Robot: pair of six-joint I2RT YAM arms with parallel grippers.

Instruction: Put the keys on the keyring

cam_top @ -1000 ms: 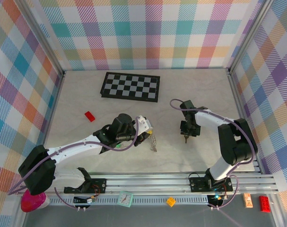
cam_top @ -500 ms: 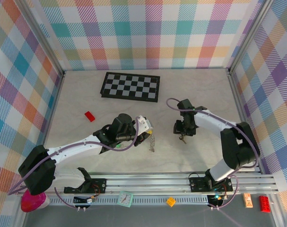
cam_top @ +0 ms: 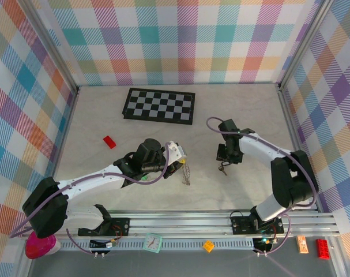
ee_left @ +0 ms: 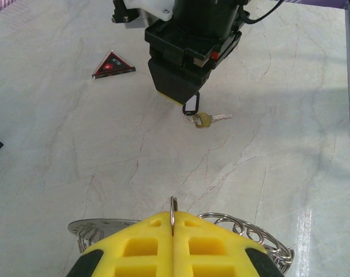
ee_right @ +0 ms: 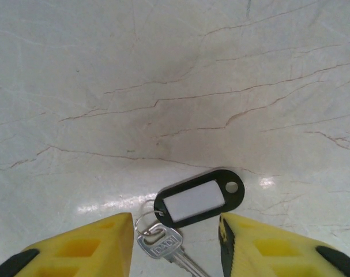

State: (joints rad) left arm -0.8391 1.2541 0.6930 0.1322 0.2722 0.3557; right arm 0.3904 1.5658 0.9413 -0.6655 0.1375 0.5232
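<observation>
The keyring (cam_top: 187, 172), a flat grey metal ring fringed with wire loops (ee_left: 266, 238), hangs at the table's middle. My left gripper (cam_top: 176, 164) is shut on it, and its yellow fingers (ee_left: 134, 245) pinch one thin wire loop (ee_left: 173, 210) at the tips. One of the keys (ee_right: 163, 246), silver, lies flat on the table with a small split ring and a black tag (ee_right: 200, 199). My right gripper (ee_right: 175, 231) stands open over it, a yellow finger on each side and neither touching. From the left wrist view that key (ee_left: 204, 119) lies just below the right gripper (ee_left: 183, 98).
A black-and-white checkerboard (cam_top: 160, 105) lies at the back. A small red brick (cam_top: 109, 142) sits at the left, and a red triangle (ee_left: 112, 64) lies on the marble beyond the right gripper. Metal frame rails (cam_top: 221, 220) edge the table.
The right gripper shifted slightly left and back, then returned over the key, which now lies on the table. The left arm and the keyring have not moved.
</observation>
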